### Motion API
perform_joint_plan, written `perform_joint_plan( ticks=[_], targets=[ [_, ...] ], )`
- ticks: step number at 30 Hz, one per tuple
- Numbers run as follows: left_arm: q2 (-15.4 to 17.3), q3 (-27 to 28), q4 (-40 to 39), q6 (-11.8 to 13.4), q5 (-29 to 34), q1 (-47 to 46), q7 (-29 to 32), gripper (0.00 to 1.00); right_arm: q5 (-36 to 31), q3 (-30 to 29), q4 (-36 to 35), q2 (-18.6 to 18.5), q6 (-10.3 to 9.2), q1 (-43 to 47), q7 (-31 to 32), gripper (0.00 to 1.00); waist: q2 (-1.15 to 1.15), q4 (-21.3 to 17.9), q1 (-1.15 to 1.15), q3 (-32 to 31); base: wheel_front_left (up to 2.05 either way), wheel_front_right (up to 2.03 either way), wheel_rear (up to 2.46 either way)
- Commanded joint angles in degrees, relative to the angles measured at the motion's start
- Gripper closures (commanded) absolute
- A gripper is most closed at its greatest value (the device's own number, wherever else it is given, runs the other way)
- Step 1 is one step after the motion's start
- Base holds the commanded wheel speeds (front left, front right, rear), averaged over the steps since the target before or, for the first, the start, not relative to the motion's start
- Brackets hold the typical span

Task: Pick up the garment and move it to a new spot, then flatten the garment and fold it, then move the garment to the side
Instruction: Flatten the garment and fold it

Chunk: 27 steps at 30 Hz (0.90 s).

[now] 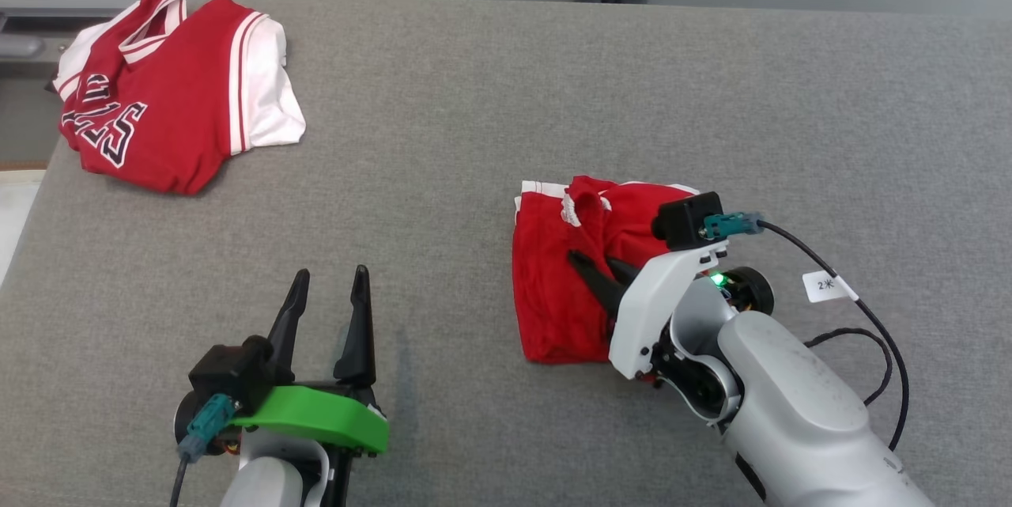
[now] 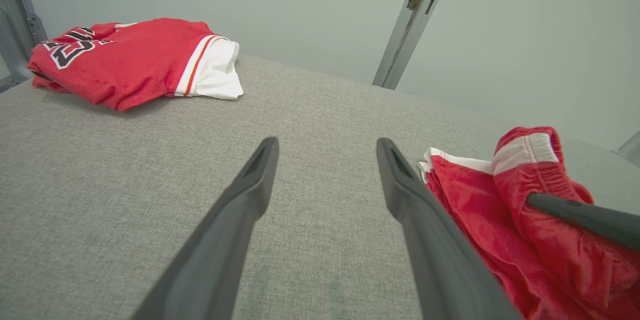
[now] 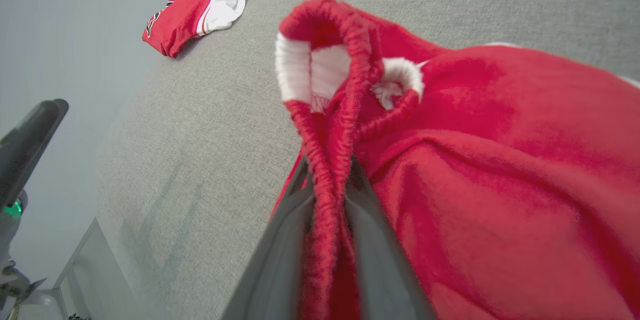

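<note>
Two arms: right end effector (image 1: 593, 260) pinches waistband of red shorts (image 1: 553, 317); left end effector (image 1: 330, 273) spread wide, holding nothing.

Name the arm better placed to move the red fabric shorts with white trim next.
Right. The right jaws pinch the red fabric shorts with white trim at the elastic waistband; the left jaws stand open and empty.

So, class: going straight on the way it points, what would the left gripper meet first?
Likely just the grey fabric tabletop: the left gripper points between the folded red-and-white jersey and the crumpled red shorts. Depth is unclear.
</note>
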Motion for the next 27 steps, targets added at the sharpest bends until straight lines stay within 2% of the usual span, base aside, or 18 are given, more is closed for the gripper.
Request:
perform_joint_plan(
  ticks=[1,7,11,19,27],
  targets=[
    [0.13,-0.08,0.10,0.32,-0.29,-0.45,-0.02,0.00,1.44,0.85,0.67,-0.13,-0.03,-0.73,-0.93,0.00,0.00,0.22,0.00,-0.24,0.00,0.00,0.00],
    [0.13,-0.10,0.04,0.44,0.10,0.15,-0.02,0.00,6.86,6.17,1.19,-0.16,-0.03,-2.87,-3.87,0.00,0.00,-0.13,0.00,-1.06,0.00,0.00,0.00],
    [0.13,-0.31,-0.08,0.54,0.46,0.58,-0.02,0.00,6.11,6.79,2.47,-0.15,-0.03,-4.49,-6.85,0.00,0.00,-0.97,0.00,-1.56,0.00,0.00,0.00],
    [0.13,-0.13,-0.89,0.76,1.23,0.94,-0.02,0.00,-5.11,3.13,5.89,-0.66,-0.03,-6.18,-14.79,0.00,0.00,-3.05,0.00,-3.04,0.00,0.00,0.00],
    [0.14,-0.14,-0.93,0.70,2.67,0.65,-0.02,0.00,-16.01,-5.42,3.29,-1.46,-0.03,-1.58,-23.55,0.00,0.00,-4.85,0.00,-5.15,0.00,0.00,0.00]
  ],
)
